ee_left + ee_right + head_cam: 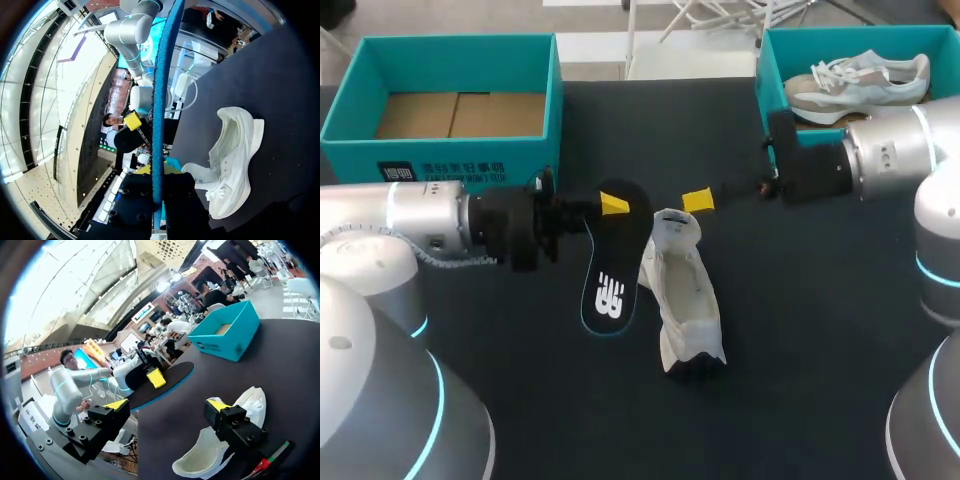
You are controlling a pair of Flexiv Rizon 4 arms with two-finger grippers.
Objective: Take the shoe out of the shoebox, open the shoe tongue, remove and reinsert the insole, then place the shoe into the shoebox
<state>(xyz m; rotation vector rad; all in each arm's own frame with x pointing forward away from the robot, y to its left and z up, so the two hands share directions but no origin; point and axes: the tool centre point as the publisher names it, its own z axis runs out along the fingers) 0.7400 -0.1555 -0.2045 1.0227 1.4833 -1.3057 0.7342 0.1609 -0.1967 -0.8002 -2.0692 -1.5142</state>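
Desk: Silver links of your left arm (390, 215) fill the foreground. What does the left gripper (613, 206) carry?

Floor: Its jaws are clamped on one end of a black insole (615, 270) with a blue edge. You see the insole angled just beside the white shoe (688, 300).

Desk: And where does that shoe sit?

Floor: Out of the box, you'll note, lying on the dark table (800, 350) to the insole's right. Your right gripper (167, 405) hangs close over the shoe's far end, fingers spread wide and gripping nothing.

Desk: The boxes?

Floor: At the table's far edge, the left teal shoebox (470, 160) shows its brown cardboard floor. The right teal shoebox (770, 85) holds a grey-and-white sneaker (865, 80).
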